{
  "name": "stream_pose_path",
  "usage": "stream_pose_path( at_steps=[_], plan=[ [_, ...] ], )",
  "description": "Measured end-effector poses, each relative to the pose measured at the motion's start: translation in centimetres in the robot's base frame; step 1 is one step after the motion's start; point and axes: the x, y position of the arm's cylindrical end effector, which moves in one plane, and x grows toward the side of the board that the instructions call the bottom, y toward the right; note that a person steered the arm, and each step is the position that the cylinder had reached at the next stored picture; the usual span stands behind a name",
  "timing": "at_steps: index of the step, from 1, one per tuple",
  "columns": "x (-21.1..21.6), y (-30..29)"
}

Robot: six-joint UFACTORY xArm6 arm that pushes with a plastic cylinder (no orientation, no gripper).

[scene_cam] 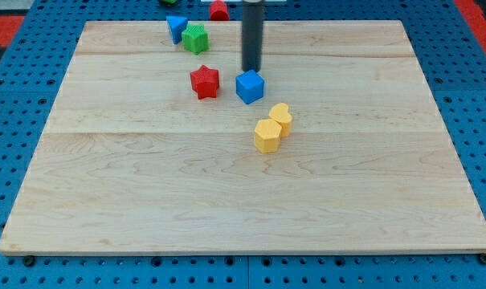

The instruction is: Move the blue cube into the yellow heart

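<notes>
pale wood board, matt dark rod

A red star-shaped block lies on the pale wooden bench, left of the board's middle in its upper half. Toward the view's top, a green block, star-like in outline, sits just beside a blue block whose shape is hard to make out; the 2 look close to touching. Another red block rests at the bench's top edge, its shape unclear. A second green piece is cut off by the view's top. A blue perforated surface surrounds the bench.
</notes>
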Motion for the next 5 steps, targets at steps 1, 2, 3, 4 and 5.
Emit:
stream_pose_path(
  at_steps=[1,2,3,4,5],
  plan=[
    [1.2,0.2],
    [1.4,4.3],
    [5.3,2.5],
    [6.0,2.4],
    [2.1,2.3]
  ],
)
